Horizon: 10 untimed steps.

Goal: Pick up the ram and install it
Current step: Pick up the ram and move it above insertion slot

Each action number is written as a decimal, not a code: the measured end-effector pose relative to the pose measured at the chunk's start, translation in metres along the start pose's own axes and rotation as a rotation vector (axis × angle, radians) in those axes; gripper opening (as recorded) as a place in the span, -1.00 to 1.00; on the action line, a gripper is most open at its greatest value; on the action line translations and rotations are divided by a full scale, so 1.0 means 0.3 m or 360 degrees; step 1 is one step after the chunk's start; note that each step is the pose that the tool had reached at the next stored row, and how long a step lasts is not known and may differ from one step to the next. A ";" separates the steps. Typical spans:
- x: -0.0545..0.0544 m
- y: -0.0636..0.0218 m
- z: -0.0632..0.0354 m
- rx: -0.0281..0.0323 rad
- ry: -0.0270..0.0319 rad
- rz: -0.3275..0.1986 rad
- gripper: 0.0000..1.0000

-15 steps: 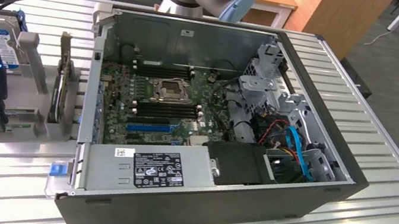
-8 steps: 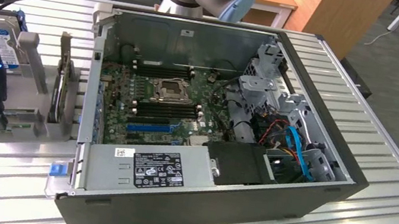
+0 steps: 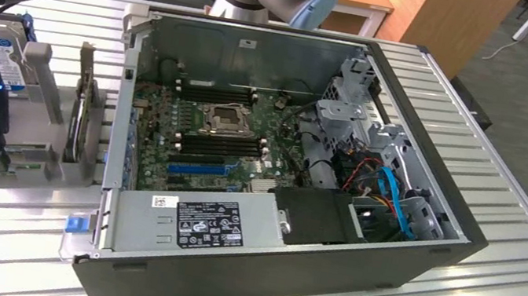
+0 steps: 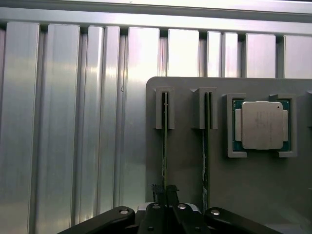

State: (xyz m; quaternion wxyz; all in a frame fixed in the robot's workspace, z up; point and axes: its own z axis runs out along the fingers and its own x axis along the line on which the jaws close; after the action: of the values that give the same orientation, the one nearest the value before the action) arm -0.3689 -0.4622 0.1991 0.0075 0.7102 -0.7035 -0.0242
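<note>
Because your gripper is clenched on the thin green ram stick standing on edge between its jaws, a crooked pull could jam it in the slot of the grey plastic holder, or knock the second green stick just beside the jaws.

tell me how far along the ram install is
Done: the tool is at the grey holder, shut on one ram stick that stands on edge in its slot. In hand: that stick, not yet lifted out. Left: the lift and the install itself; the black memory slots inside the open computer case look unfilled. A second ram stick stands beside the gripped one.
</note>
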 end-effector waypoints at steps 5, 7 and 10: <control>0.000 0.000 0.000 0.00000 -0.00001 0.0000 -0.76; 0.000 0.000 -0.001 0.00002 -0.00002 0.0000 -0.76; 0.000 0.000 -0.006 -0.00001 0.00001 0.0000 -0.76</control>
State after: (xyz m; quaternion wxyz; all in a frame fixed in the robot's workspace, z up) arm -0.3689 -0.4622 0.2007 0.0076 0.7102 -0.7035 -0.0242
